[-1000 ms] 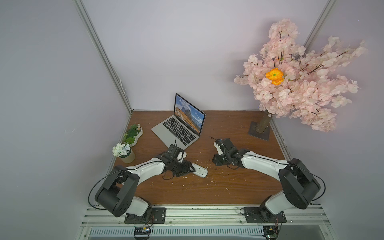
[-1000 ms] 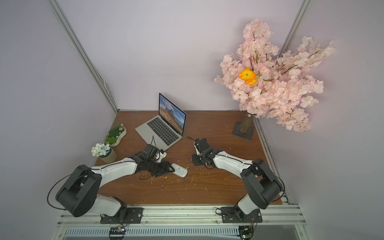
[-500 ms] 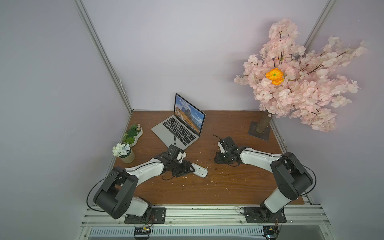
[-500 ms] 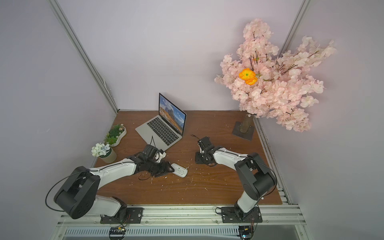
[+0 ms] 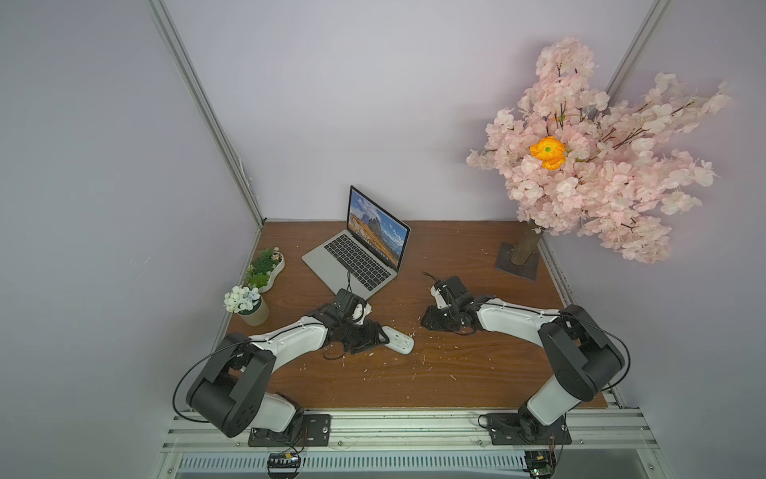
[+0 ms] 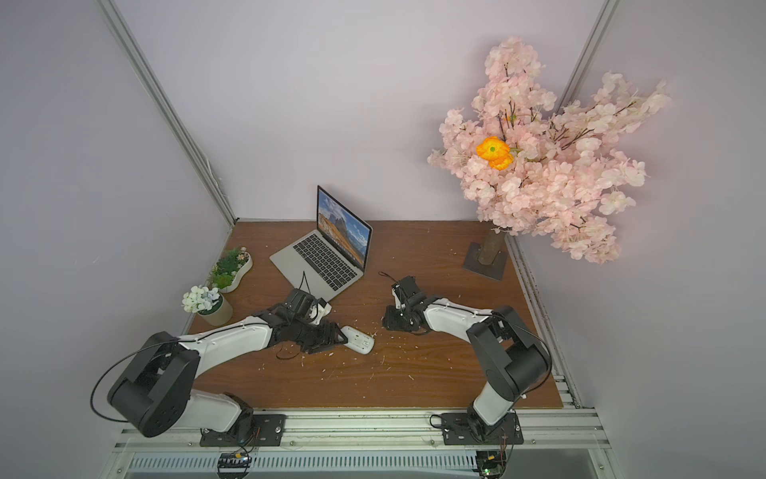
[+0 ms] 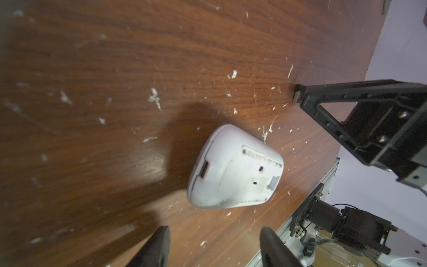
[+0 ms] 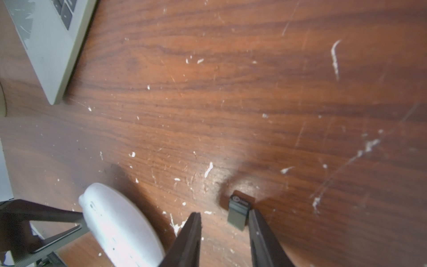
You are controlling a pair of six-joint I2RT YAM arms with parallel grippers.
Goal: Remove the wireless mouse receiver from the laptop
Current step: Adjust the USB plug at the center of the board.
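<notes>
The wireless mouse receiver (image 8: 239, 211), a tiny dark USB stub, lies on the wooden table. It is unplugged and well away from the laptop (image 5: 356, 259) (image 6: 323, 259), whose front corner (image 8: 46, 46) shows in the right wrist view. My right gripper (image 8: 224, 213) (image 5: 429, 321) is open over the table. The receiver rests against the inner side of one finger and a gap separates it from the other. In both top views the receiver is hidden. My left gripper (image 7: 213, 231) (image 5: 379, 338) is open, with nothing between its fingers. The mouse (image 7: 233, 166) (image 5: 398, 339) lies just ahead of it, white underside up.
A white-flowered pot (image 5: 248, 302) and a green planter (image 5: 265, 267) stand at the table's left edge. The pink blossom tree's base (image 5: 518, 257) stands at the back right. White flecks litter the wood between the arms.
The right gripper's jaws have spread a little wider, and the right arm's elbow has swung inward. The left arm and the mouse have stayed put.
</notes>
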